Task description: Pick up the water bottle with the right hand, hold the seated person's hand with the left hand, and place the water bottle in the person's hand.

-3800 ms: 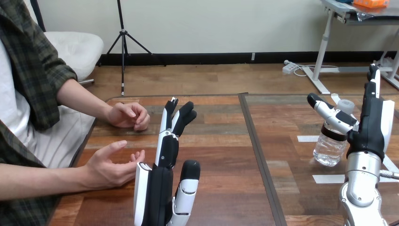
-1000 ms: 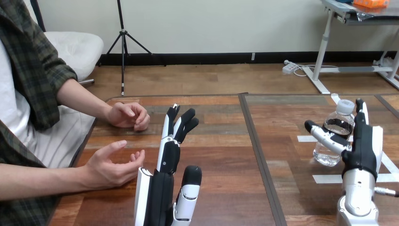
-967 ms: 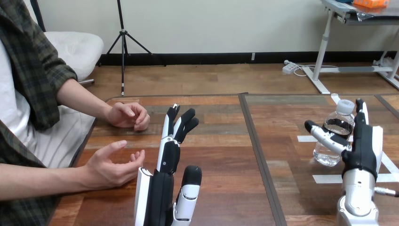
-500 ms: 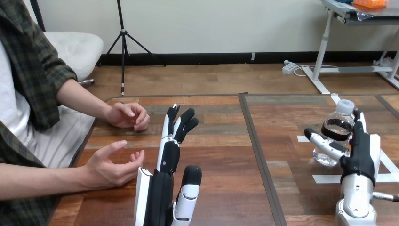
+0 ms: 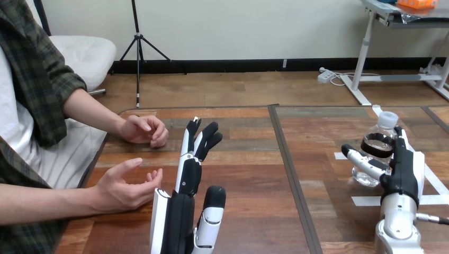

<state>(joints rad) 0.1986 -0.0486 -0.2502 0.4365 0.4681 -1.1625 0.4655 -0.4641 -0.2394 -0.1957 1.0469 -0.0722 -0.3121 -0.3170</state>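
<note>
Since the earlier frames the robot's right hand [image 5: 403, 169] has sunk lower and drawn in around the clear plastic water bottle with a white cap and dark label band [image 5: 377, 145], which still stands as before.

Head view: the bottle stands near the right edge of the wooden table [image 5: 254, 174], between the right hand's spread thumb and its upright, straight fingers. No finger is curled round it, so the pick-up looks begun but not done.

The left hand [image 5: 182, 209] rises near the table's front edge, fingers straight and loosely spread, holding nothing. Just beside it, near the left edge, the person's nearer hand [image 5: 124, 186] lies open, palm up, apart from the robot's. Still left: gripping and lifting the bottle, taking that hand, and handing the bottle over.
</note>
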